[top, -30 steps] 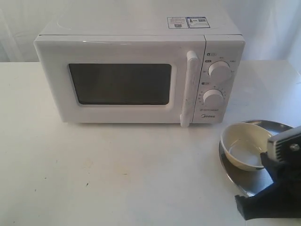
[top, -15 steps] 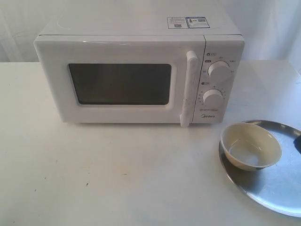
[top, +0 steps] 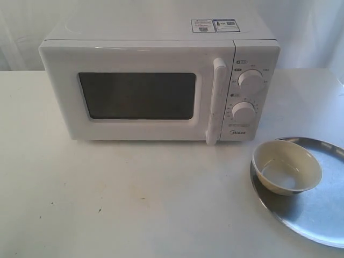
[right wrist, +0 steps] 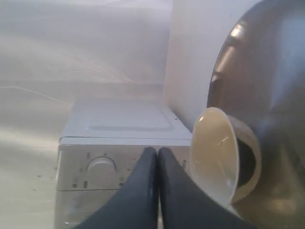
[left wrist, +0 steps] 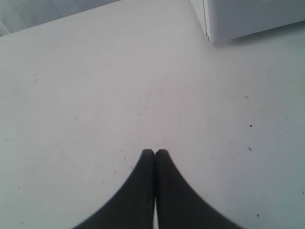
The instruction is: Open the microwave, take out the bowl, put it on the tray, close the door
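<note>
The white microwave (top: 161,80) stands at the back of the table, and its door (top: 137,91) with the dark window and bar handle (top: 216,99) is closed. A cream bowl (top: 286,166) rests on the left part of the silver tray (top: 317,209) at the right. Neither arm shows in the exterior view. My left gripper (left wrist: 155,151) is shut and empty above bare table, with a corner of the microwave (left wrist: 248,19) beyond it. In the right wrist view my right gripper (right wrist: 153,150) is shut and empty, close beside the bowl (right wrist: 217,160) and tray (right wrist: 267,71), facing the microwave (right wrist: 119,143).
The white table (top: 134,199) stretches out in front of the microwave. A pale curtain hangs behind it.
My right arm, which stood over the tray's near edge a second ago, has pulled out of the exterior view. The bowl, tray and microwave have stayed in place.
</note>
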Tool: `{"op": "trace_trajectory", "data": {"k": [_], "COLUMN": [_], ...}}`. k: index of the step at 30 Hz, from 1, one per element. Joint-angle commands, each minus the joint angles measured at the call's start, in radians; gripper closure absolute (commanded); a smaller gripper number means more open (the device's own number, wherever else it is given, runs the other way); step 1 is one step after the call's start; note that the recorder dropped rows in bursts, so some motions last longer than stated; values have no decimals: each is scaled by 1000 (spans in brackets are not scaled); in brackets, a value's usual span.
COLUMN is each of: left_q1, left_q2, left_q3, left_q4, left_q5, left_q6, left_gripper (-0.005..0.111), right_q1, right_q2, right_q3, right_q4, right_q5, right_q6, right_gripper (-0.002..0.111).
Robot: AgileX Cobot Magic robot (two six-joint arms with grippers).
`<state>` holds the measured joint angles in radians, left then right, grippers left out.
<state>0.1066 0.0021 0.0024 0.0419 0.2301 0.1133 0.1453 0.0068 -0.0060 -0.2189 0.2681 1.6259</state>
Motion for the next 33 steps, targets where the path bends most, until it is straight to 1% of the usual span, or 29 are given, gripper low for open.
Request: {"op": "trace_trajectory", "data": {"k": [1,2,3,4,5,7,9,11,15,19,23,33], "left_q1": [1,1,1,1,1,1,1,1,1,1,1,1], "left_q2": [-2,-2,-2,-2,-2,-2,-2,-2,-2,-2,-2,-2], "left_q3": [-2,-2,-2,-2,-2,-2,-2,-2,-2,-2,-2,-2], "left_q4": [-8,-8,-8,-8,-8,-8,-8,-8,-8,-8,-8,-8], "left_q5": [2,2,2,2,2,2,2,2,2,2,2,2], "left_q6": [-4,-4,-4,-4,-4,-4,-4,-4,-4,-4,-4,-4], "left_gripper": [107,107,107,107,107,107,107,107,107,107,107,107], "right_q1": [-7,-7,-7,-7,-7,-7,-7,-7,-7,-7,-7,-7], "right_q2": [-7,-7,-7,-7,-7,-7,-7,-7,-7,-7,-7,-7], "right_q3": [6,6,6,6,6,6,6,6,6,6,6,6], "right_q4": [-134,-237,-298,-312,-274,-220,-198,-126,-37,29,35,37], "right_q5": [19,19,29,38,76,91,87,77,51,48,48,51], "right_q6": [-206,-387,-628,-779,-1024,-1226,-1319,-1400,-1455,-1559,-1601,-1609], "right_gripper": [108,108,108,108,108,108,108,108,108,108,108,108]}}
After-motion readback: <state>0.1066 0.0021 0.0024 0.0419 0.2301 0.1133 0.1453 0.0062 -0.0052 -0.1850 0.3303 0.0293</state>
